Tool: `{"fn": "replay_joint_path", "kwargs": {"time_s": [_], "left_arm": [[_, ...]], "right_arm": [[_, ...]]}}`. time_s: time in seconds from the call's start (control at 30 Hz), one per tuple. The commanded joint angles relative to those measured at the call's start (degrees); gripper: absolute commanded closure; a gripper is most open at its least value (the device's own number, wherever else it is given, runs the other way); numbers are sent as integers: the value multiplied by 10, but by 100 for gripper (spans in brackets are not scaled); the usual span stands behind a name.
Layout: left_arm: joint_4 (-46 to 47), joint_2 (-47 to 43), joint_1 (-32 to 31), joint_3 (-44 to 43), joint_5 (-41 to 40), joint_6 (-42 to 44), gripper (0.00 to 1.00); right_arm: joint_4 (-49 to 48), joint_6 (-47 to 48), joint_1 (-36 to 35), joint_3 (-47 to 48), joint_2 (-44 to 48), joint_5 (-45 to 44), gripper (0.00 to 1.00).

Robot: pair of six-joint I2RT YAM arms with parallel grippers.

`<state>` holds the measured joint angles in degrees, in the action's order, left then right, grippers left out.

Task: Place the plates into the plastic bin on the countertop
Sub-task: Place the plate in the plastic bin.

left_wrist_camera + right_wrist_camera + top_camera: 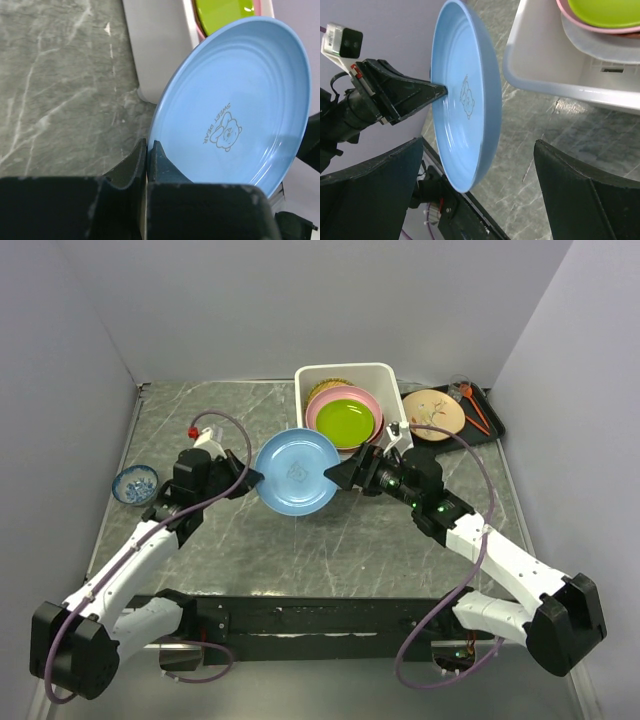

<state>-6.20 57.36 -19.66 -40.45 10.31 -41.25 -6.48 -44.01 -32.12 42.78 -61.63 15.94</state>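
Left gripper (148, 150) closed on the lower left rim of the blue plate (240, 100); one finger (131, 165) on the plate's underside, the other against its upper face. Plate held face up, clear of the countertop (60, 85), which lies left of and below the plate. Bear print (227, 131) with "SWEET BEAR" lettering at the plate's centre. Bin (155, 45) behind the plate, its white wall and rim above the plate's upper left edge. Green plate (222, 10) inside the bin, above the blue plate's top rim, a pink plate (199, 31) edge just under it
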Motion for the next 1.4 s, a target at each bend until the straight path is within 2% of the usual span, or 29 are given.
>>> {"fn": "replay_joint_path", "kwargs": {"time_s": [0.0,0.33,0.47,0.57,0.6,0.63,0.67,0.77,0.93,0.97,1.0,1.07,1.2,1.27,1.3,1.37], "left_arm": [[57,-4,-12,-1,14,-5,99],[28,-52,-13,6,-9,-2,99],[7,-82,-13,11,-24,-2,99],[1,-87,-13,12,-22,-1,99],[0,-86,-13,10,-20,-1,99],[-1,-86,-13,10,-20,-1,99],[-1,-83,-13,9,-18,-1,99],[13,-79,-13,15,-12,-4,99],[40,-58,-13,21,9,-9,96],[50,-54,-13,21,16,-11,93],[54,-50,-13,20,18,-12,84],[79,-39,-13,20,29,-13,74],[108,-20,-13,20,56,-14,41],[116,-8,-13,17,59,-12,31],[115,-3,-13,15,55,-11,20],[116,2,-13,12,52,-11,10]], "right_arm": [[-40,-18,-5,-3,5,24,2],[-73,-26,-31,32,-72,58,6],[-104,-34,-37,40,-107,73,14],[-123,-40,-37,31,-104,70,34],[-125,-41,-38,30,-102,67,50],[-126,-42,-38,27,-98,66,58],[-127,-42,-38,25,-91,61,74],[-122,-41,-38,13,-71,49,98],[-101,-37,-38,-11,-33,25,100],[-95,-36,-37,-14,-27,20,100],[-90,-33,-37,-17,-23,10,100],[-73,-29,-38,-20,-7,1,100],[-50,-25,-38,-33,21,-22,100],[-34,-22,-37,-37,34,-35,100],[-30,-20,-37,-38,37,-38,100],[-26,-20,-36,-40,40,-43,100]]}}
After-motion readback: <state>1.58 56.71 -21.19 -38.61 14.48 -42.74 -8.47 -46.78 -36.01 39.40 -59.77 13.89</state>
